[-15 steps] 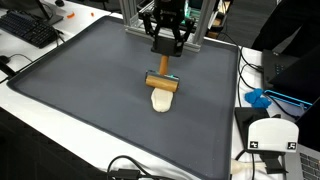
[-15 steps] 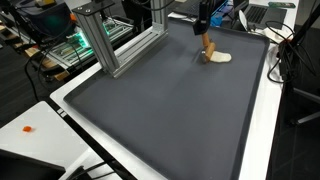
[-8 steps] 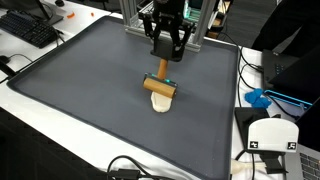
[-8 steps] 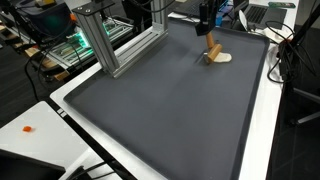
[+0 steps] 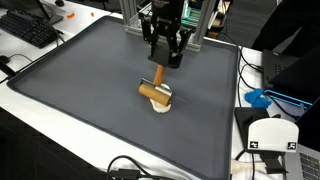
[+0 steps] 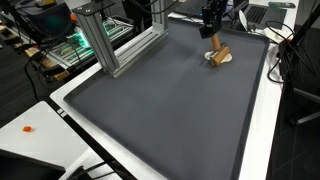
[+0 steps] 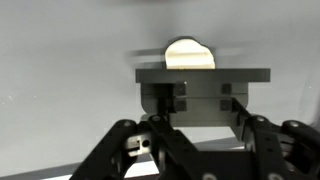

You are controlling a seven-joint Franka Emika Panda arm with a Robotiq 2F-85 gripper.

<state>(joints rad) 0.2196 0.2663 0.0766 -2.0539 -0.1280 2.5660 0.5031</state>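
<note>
Held the handle of a wooden roller (image 5: 153, 93) in the closed gripper (image 5: 161, 64), tilted over a pale dough lump (image 5: 161, 104). Lay on the dark mat, looking partly flattened. Had not yet released the roller.

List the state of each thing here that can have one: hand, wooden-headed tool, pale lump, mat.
grey mat: spread flat.
pale lump: lying flat on the grey mat.
wooden-headed tool: held by its thin handle, head slanted, low over the pale lump.
hand: shut on the wooden-headed tool.
</note>
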